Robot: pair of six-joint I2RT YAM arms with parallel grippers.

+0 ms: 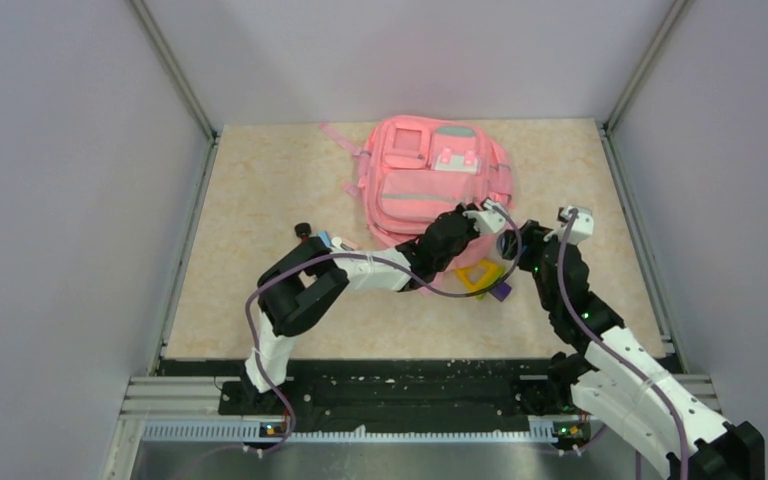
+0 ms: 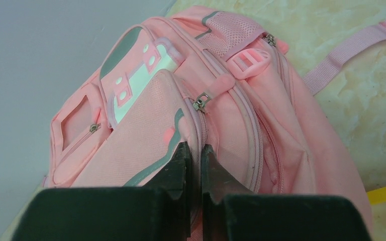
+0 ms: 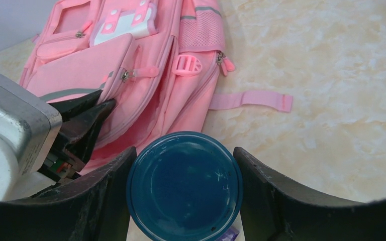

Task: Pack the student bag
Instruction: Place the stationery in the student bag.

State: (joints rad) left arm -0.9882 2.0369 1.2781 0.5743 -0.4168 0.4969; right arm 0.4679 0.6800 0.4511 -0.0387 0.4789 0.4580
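Right tool point(image 3: 183, 150): nearest the lens in the right wrist view. Its two dark fingers fill the bottom of the frame and are clamped on a blue round container point(image 3: 184, 187), one finger against each side of its rim.
Left tool point(image 2: 196, 153): fingers drawn together with only a thin slit between them. The tips press into the student bag point(image 2: 241, 125) at the seam between the front pocket and the main body. Whether a fold of fabric is caught between them cannot be told.
Bag's place: it lies flat on the bench point(image 1: 260, 180), pockets up, in the upper middle of the top view, with a strap trailing toward the upper left.
Handling: the fabric is soft and limp and the bag looks lightly filled. It will likely sag and fold instead of lifting as one piece, and the smooth panels may slip out of a shallow pinch. It is probably light, with nothing fragile about it.
Where to take hold: best judged at the zip pull point(image 2: 201, 102), or at a stitched seam or the side strap point(image 3: 251, 99), where doubled fabric gives a ridge to pinch.
Bag to left tool: touching. The bag fills the middle of the left wrist view, and the zip pull sits just above the fingertips, apart from them.
Bag to right tool: near but apart. The bag occupies the upper left of the right wrist view, beyond the container, with the bench to the right.
Opening: the main zip appears undone along the side, so the container likely has a way in.
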